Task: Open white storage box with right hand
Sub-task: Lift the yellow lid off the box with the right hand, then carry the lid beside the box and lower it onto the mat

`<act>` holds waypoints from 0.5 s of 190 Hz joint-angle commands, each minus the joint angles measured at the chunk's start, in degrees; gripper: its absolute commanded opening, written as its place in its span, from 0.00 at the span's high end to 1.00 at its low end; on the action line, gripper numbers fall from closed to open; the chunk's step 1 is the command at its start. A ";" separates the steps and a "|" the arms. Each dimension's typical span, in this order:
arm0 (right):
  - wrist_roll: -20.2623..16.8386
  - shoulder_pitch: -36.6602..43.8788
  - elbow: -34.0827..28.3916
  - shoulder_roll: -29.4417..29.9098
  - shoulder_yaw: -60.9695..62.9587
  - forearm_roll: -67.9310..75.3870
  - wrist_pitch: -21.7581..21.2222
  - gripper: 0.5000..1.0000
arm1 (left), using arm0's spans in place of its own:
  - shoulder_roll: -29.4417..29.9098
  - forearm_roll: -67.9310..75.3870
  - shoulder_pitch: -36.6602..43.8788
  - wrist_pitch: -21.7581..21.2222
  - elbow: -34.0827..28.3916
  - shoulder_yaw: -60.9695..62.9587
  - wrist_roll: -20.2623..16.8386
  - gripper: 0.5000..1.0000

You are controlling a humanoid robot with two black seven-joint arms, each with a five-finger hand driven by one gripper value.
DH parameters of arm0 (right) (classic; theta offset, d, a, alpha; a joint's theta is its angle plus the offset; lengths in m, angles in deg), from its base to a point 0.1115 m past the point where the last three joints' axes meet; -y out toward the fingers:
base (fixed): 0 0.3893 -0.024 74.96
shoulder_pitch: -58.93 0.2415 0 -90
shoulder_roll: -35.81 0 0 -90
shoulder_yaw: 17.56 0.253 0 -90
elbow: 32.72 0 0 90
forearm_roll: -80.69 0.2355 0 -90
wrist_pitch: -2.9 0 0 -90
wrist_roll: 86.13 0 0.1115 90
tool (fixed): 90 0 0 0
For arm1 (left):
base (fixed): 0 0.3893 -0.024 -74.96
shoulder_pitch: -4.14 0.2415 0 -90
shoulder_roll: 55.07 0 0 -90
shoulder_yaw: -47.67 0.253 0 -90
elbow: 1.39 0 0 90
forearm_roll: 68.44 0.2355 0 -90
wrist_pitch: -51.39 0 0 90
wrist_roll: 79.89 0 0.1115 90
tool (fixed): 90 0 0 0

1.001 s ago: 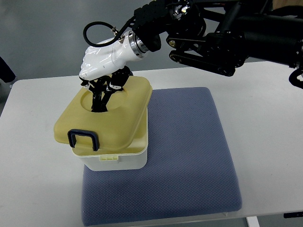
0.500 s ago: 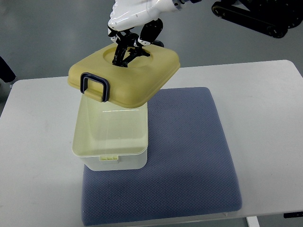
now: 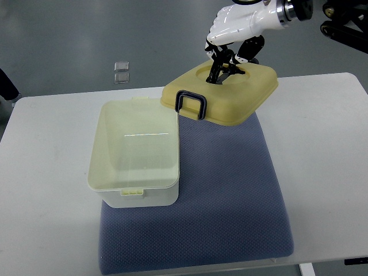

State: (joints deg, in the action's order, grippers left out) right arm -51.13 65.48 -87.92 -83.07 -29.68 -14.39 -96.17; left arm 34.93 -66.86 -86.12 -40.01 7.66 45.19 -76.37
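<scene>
The white surface runs bare along its left side, from the near edge up to the far edge, with nothing standing between that edge and the storage box. The box sits open, its pale yellow walls rising from a white base, and its interior appears hollow with only a thin glint of light across the bottom. Its near part rests on the left portion of a blue-grey cushion mat, while its far part extends past the mat's far edge over the bare surface. A small latch tab shows on the box's near rim. Beyond the surface, on the grey floor, lie two small clear squares, well apart from everything else. To the right of the box, the yellow lid is held tilted above the mat's far edge, its dark blue handle pointing down toward the box's far right corner and just beside it, though whether they touch cannot be told. The right robot hand, white-shelled with dark fingers, reaches in from the upper right and is clamped into the round recess on top of the lid. The rest of the mat, from the box across to its right and near edges, lies uncovered, and a strip of bare surface continues to the right of it.
</scene>
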 commanded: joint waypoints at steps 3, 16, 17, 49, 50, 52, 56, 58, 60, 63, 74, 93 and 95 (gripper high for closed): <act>0.00 -2.34 0.00 -1.88 -0.18 -0.02 1.78 1.00 | 0.00 0.00 0.00 -0.01 -0.08 -0.07 0.00 0.00; 0.00 -3.83 0.00 -2.14 -0.18 -0.11 2.74 1.00 | 0.00 0.00 0.00 -0.01 -0.08 0.02 0.00 0.00; 0.00 -4.00 0.00 -2.23 -0.18 -0.11 2.92 1.00 | 0.00 0.00 0.00 -0.01 0.00 0.02 0.00 0.00; 0.00 -7.70 0.18 -2.23 -0.27 -0.46 4.94 1.00 | 0.00 0.00 0.00 -0.01 0.00 -0.07 0.00 0.00; 0.00 -7.96 0.18 -2.23 -0.27 -0.55 5.11 1.00 | 0.00 0.00 0.00 -0.01 0.00 0.02 0.00 0.00; 0.00 -8.22 0.27 -2.23 -0.27 -0.63 5.29 1.00 | 0.00 0.00 0.00 -0.01 0.00 0.02 0.00 0.00; 0.00 -8.58 0.27 -2.23 -0.27 -0.81 5.55 1.00 | 0.00 0.00 0.00 -0.01 0.00 0.02 0.00 0.00; 0.00 -8.84 0.35 -2.23 -0.27 -0.90 5.73 1.00 | 0.00 0.00 0.00 -0.01 -0.08 0.02 0.00 0.00; 0.00 -9.10 0.35 -2.23 -0.27 -1.16 5.91 1.00 | 0.00 0.00 0.00 -0.01 0.00 -0.07 0.00 0.00; 0.00 -9.63 0.53 -2.23 -0.27 -1.51 6.34 1.00 | 0.00 0.00 0.00 -0.01 0.00 -0.07 0.00 0.00; 0.00 -11.03 0.70 -2.23 -0.27 -2.04 7.31 1.00 | 0.00 0.00 0.00 -0.01 -0.08 0.02 0.00 0.00; 0.00 -12.27 1.06 -2.14 -0.97 -2.04 8.28 1.00 | 0.00 0.00 0.00 -0.01 0.00 0.02 0.00 0.00; 0.00 -12.35 1.14 -2.14 -1.14 -2.04 8.37 1.00 | 0.00 0.00 0.00 -0.01 0.00 0.02 0.00 0.00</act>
State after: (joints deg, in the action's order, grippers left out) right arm -51.13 54.46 -87.20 -85.30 -30.05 -16.26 -88.85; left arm 34.93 -66.86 -86.12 -40.03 7.64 45.19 -76.37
